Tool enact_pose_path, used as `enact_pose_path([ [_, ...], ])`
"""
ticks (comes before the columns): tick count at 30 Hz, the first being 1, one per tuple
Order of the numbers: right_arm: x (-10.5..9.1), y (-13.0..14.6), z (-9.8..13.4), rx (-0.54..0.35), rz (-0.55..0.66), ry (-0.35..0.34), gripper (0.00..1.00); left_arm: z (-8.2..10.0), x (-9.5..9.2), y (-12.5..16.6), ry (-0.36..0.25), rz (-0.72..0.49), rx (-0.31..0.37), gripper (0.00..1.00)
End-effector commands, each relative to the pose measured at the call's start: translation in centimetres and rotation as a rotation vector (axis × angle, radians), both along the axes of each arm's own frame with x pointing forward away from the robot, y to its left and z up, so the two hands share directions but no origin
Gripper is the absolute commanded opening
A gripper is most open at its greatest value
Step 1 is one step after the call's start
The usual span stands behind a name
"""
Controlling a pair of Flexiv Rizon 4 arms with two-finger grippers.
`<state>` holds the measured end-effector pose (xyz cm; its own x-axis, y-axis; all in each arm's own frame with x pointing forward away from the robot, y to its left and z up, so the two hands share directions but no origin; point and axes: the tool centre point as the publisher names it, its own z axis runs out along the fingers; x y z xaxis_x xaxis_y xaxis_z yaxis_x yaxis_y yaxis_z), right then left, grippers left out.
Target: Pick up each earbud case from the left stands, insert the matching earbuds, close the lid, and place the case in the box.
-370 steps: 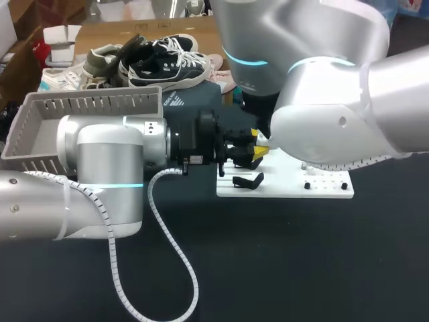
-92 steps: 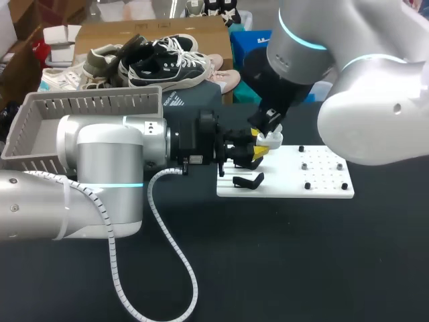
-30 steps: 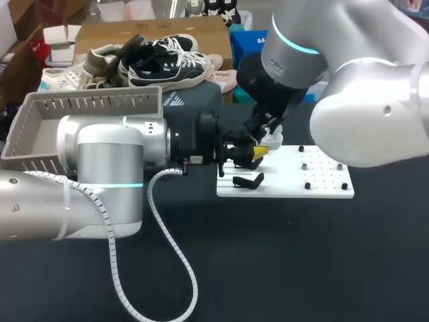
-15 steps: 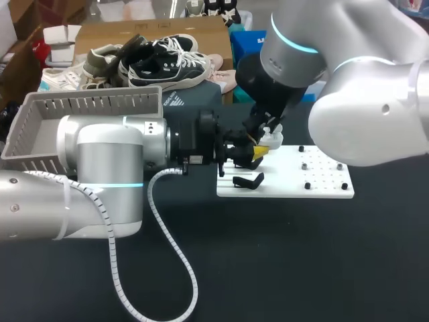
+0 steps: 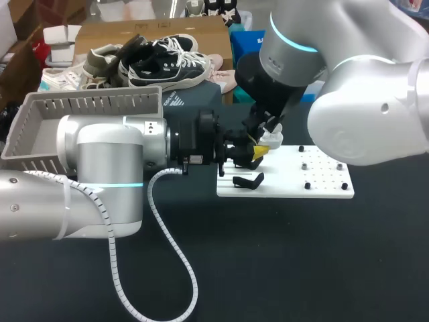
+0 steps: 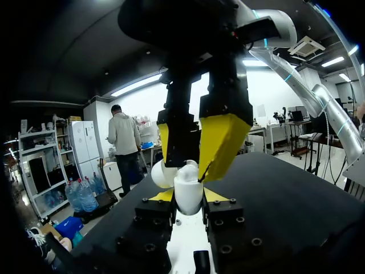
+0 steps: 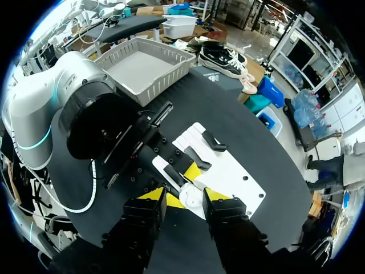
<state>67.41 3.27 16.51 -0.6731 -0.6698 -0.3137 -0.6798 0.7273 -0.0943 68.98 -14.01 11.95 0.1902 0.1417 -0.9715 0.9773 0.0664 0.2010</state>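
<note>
Over the last twelve seconds my right arm has swung off the peg end of the flat white board (image 5: 315,191) and come in above my left claw (image 5: 253,154); in the final half second it barely shifts.

My left claw's fingers stand a little apart and press from both sides on the rounded white earbud case (image 5: 271,140). It holds the case over the board's ten o'clock corner. My right claw (image 5: 267,130) hangs at twelve o'clock of the case.

From overhead my right wrist hides that claw. The left wrist camera shows it: the right claw's broad yellow tips stand clearly apart just above the case, with no earbud pinched between them. A second rounded white part lies against the case.

The right wrist camera looks down past its own fingers and shows the layout. Two black stands (image 7: 215,142) sit on the board beyond my left claw. The grey slatted plastic basket (image 7: 171,71) lies farther off, at nine o'clock of the board from overhead.
</note>
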Motion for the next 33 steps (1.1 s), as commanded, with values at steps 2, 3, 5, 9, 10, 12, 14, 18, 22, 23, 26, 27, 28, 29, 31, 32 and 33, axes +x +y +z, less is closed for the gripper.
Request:
enact_pose_path([
  [2, 0.0, 0.1, 0.0, -0.003, -0.009, -0.001, 0.39, -0.1, -0.1, 0.0, -0.002, 0.001, -0.003, 0.0],
  [3, 0.1, 0.0, 0.0, -0.004, -0.011, -0.003, 0.4, -0.1, -0.1, 0.0, -0.002, 0.001, -0.003, 0.0],
  [5, 0.1, -0.2, 0.4, 0.003, -0.019, -0.016, 0.4, -0.1, -0.1, 0.0, -0.002, 0.001, -0.003, 0.0],
  [9, 0.4, -0.8, 1.6, 0.035, -0.043, -0.05, 0.41, -0.1, -0.1, 0.0, -0.002, 0.001, -0.003, 0.0],
  [10, 0.6, -0.9, 1.9, 0.041, -0.049, -0.057, 0.42, -0.1, -0.1, 0.0, -0.002, 0.001, -0.003, 0.0],
  [12, 0.9, -1.1, 2.3, 0.056, -0.058, -0.072, 0.42, -0.1, -0.1, 0.0, -0.002, 0.001, -0.003, 0.0],
  [14, 1.5, -1.3, 2.7, 0.072, -0.071, -0.091, 0.42, -0.1, -0.1, 0.0, -0.002, 0.001, -0.003, 0.0],
  [18, 2.7, -1.5, 3.1, 0.099, -0.094, -0.11, 0.42, -0.1, -0.1, 0.0, -0.002, 0.001, -0.003, 0.0],
  [22, 4.6, -1.8, 2.6, 0.118, -0.125, -0.105, 0.42, -0.1, -0.1, 0.0, -0.002, 0.001, -0.003, 0.0],
  [23, 5.2, -1.9, 2.2, 0.12, -0.139, -0.099, 0.42, -0.1, -0.1, 0.0, -0.002, 0.001, -0.003, 0.0],
  [26, 6.5, -2.1, 1.3, 0.126, -0.162, -0.083, 0.41, -0.1, -0.1, 0.0, -0.002, 0.001, -0.003, 0.0],
  [27, 6.8, -2.1, 1.0, 0.123, -0.165, -0.076, 0.41, -0.1, -0.1, 0.0, -0.002, 0.001, -0.003, 0.0],
  [28, 7.0, -2.0, 0.7, 0.125, -0.168, -0.069, 0.41, -0.1, -0.1, 0.0, -0.002, 0.001, -0.003, 0.0],
  [29, 7.2, -2.0, 0.5, 0.125, -0.169, -0.066, 0.41, -0.1, -0.1, 0.0, -0.002, 0.001, -0.003, 0.0],
  [31, 7.4, -2.0, 0.1, 0.125, -0.174, -0.057, 0.41, -0.1, -0.1, 0.0, -0.002, 0.001, -0.003, 0.0],
  [32, 7.5, -2.0, 0.0, 0.126, -0.174, -0.055, 0.41, -0.1, -0.1, 0.0, -0.002, 0.001, -0.003, 0.0],
  [33, 7.5, -2.0, -0.1, 0.126, -0.174, -0.054, 0.41, -0.1, -0.1, 0.0, -0.002, 0.001, -0.003, 0.0],
])
